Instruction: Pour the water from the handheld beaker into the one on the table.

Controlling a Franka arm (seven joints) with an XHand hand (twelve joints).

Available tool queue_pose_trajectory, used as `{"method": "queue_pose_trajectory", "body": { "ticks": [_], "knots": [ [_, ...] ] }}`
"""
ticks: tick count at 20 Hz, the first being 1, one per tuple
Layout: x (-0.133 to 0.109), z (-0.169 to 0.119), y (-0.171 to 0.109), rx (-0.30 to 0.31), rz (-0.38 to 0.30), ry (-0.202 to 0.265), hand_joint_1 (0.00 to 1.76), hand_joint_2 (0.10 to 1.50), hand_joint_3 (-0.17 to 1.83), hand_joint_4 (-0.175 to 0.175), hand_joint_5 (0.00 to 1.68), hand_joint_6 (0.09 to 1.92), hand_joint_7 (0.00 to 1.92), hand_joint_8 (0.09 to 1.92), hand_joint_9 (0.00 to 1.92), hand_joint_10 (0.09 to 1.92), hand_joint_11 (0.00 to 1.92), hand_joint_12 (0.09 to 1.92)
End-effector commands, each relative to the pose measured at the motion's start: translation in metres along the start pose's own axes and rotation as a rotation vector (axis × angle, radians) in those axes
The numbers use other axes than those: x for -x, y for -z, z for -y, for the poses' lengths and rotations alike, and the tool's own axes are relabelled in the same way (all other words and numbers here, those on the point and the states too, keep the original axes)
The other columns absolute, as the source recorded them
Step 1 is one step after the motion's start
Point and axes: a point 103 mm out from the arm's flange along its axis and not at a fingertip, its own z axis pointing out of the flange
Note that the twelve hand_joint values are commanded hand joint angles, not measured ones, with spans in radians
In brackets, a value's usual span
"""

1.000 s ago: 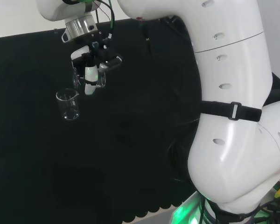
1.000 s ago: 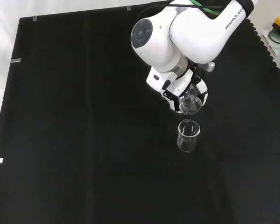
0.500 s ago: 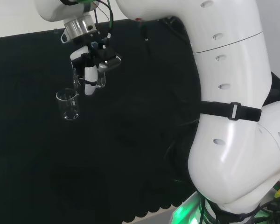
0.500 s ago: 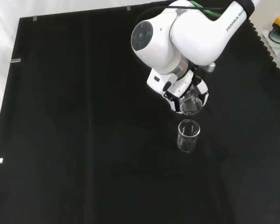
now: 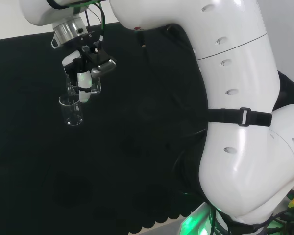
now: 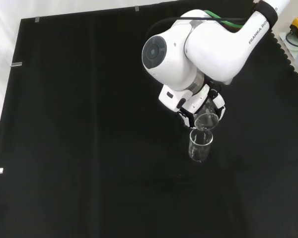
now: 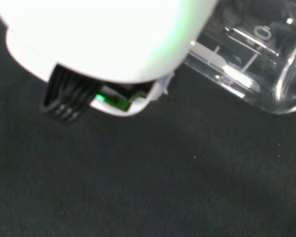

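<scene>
A clear glass beaker (image 6: 200, 145) stands upright on the black cloth, seen in the head view as the table beaker (image 5: 71, 110). My hand (image 5: 85, 73) is shut on a second clear beaker (image 6: 206, 120), tilted with its mouth just above the standing beaker's rim. In the head view the held beaker (image 5: 74, 88) sits right over the table beaker's right rim. The wrist view shows the held beaker (image 7: 256, 59) close up, with printed scale lines, beside a white part of the hand (image 7: 108, 44). I cannot tell how much water is in either beaker.
The arm's big white links (image 5: 235, 112) take up the right of the head view. In the front view the white link with its round grey cap (image 6: 156, 52) stands over the hand. Metal clips (image 6: 17, 64) hold the cloth's left edge.
The hand has carried the held beaker toward the table beaker: left in the head view, down in the front view. Its mouth now sits at the standing beaker's rim.
</scene>
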Motion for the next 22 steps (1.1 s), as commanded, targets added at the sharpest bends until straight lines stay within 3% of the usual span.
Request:
{"method": "queue_pose_trajectory", "body": {
  "ticks": [1, 7, 11, 12, 22],
  "knots": [
    [0.018, 0.01, -0.006, 0.0, -0.006, 0.008, 1.46, 0.42, 0.92, -0.175, 1.34, 0.46, 1.7, 0.09, 1.53, 0.52, 1.32, 0.7],
    [0.018, 0.01, -0.006, -0.007, 0.01, -0.001, 1.46, 0.42, 0.92, -0.175, 1.34, 0.46, 1.7, 0.09, 1.53, 0.52, 1.32, 0.7],
    [0.005, 0.002, 0.0, -0.023, 0.026, -0.014, 1.46, 0.42, 0.92, -0.175, 1.34, 0.46, 1.7, 0.09, 1.53, 0.52, 1.33, 0.69],
    [0.018, 0.009, -0.004, -0.013, 0.013, -0.009, 1.46, 0.42, 0.92, -0.175, 1.34, 0.46, 1.7, 0.09, 1.53, 0.52, 1.33, 0.69],
    [0.02, 0.01, -0.004, -0.026, 0.023, -0.016, 1.46, 0.42, 0.91, -0.175, 1.34, 0.45, 1.7, 0.09, 1.53, 0.51, 1.33, 0.69]
  ]
}}
